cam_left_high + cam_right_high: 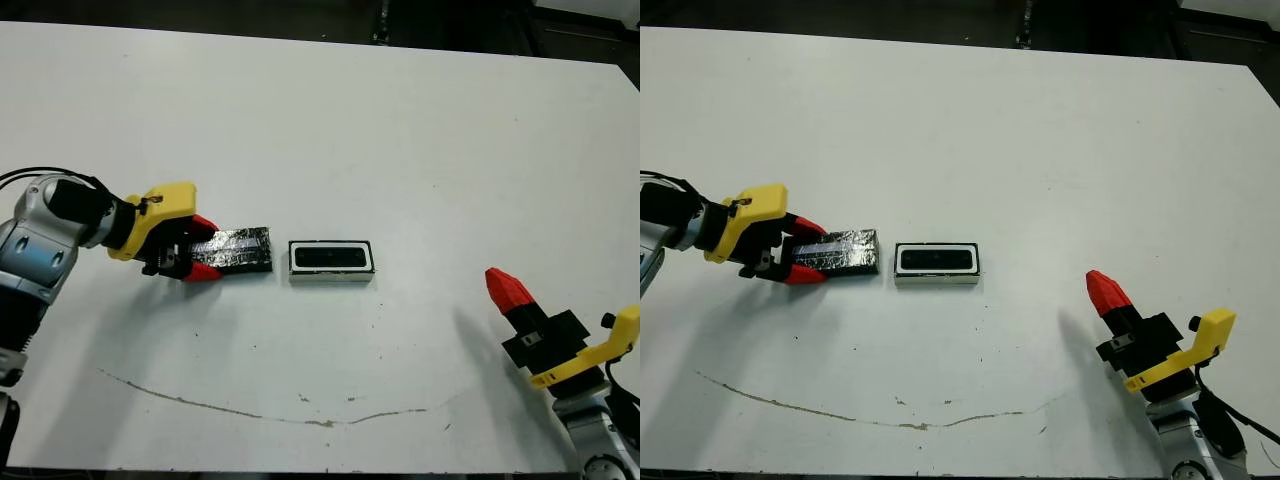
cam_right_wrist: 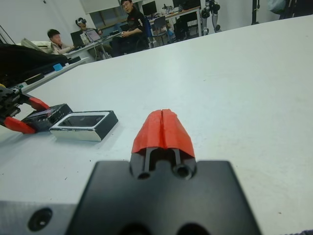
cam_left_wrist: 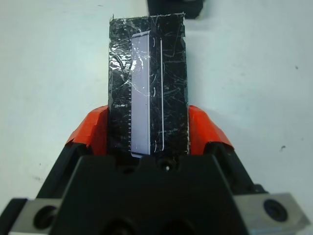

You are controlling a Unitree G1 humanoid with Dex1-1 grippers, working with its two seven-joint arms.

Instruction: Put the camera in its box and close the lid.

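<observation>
Left eye view: one lid (image 1: 238,250), one box (image 1: 332,263), one camera (image 1: 331,257).

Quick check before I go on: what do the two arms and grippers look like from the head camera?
Both grippers, left and right, have red-tipped fingers on black bodies with yellow brackets. The left arm's silver-grey shell carries a black cable. The right arm's wrist is grey, with a black cable beside it in the right eye view.

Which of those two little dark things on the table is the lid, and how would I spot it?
On the white table, look to the robot's left gripper. The lid is the flat, glossy speckled panel between its fingers, beside the box, which is a black-rimmed, white-lined tray.
</observation>
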